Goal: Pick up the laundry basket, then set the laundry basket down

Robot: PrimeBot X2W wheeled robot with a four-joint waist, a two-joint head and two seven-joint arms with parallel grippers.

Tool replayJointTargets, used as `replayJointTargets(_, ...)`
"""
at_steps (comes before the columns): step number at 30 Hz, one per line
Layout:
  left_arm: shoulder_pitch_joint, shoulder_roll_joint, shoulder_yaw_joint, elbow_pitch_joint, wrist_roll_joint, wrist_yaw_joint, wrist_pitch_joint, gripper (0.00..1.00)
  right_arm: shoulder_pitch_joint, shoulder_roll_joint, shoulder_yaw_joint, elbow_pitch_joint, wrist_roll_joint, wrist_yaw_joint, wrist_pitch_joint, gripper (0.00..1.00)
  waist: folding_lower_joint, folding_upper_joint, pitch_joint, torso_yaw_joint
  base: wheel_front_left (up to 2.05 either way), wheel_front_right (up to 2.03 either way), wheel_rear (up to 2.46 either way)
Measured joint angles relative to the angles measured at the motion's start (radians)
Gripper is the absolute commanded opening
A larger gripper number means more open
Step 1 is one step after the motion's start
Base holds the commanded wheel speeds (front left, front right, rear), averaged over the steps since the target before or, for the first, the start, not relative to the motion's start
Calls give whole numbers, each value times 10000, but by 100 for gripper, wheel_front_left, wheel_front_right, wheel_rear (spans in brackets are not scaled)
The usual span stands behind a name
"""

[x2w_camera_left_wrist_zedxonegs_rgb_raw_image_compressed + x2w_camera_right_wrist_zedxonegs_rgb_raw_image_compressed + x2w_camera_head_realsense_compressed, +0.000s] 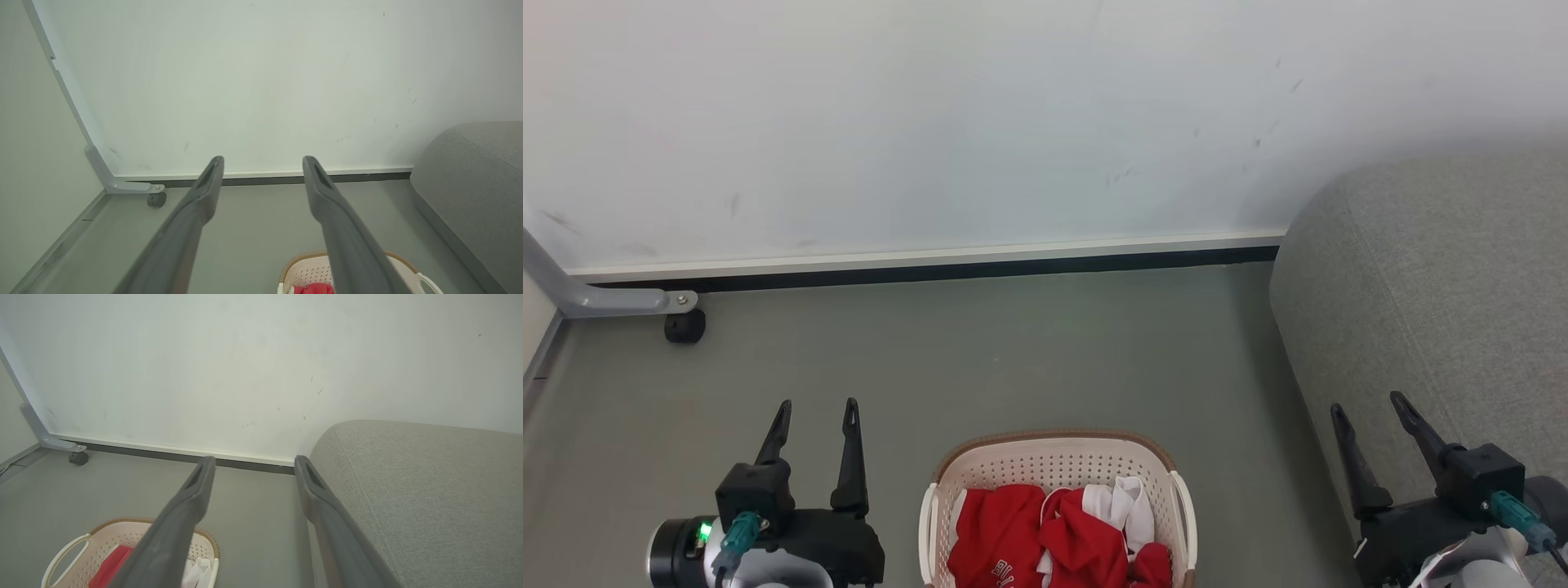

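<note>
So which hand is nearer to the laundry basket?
Left. The left hand is close beside the laundry basket; the right hand is farther off on the other side, by the grey sofa.

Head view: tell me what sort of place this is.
Likely a home-style room, perhaps a staged one: a grey fabric sofa at the right, a laundry basket of red and white clothes on the grey floor, and a wheeled bracket by the white wall.

Open floor (1013, 351) lies left of the laundry basket (1058, 445) (and beyond); a sofa (1421, 286) crowds its right
</note>
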Motion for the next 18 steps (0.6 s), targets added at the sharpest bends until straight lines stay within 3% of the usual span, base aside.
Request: replayJointTargets(18,-1,-94,73,-86,29,2,2,100,-114,10,-125,29,13,88,0,100,0,0,208,20,0,0,0)
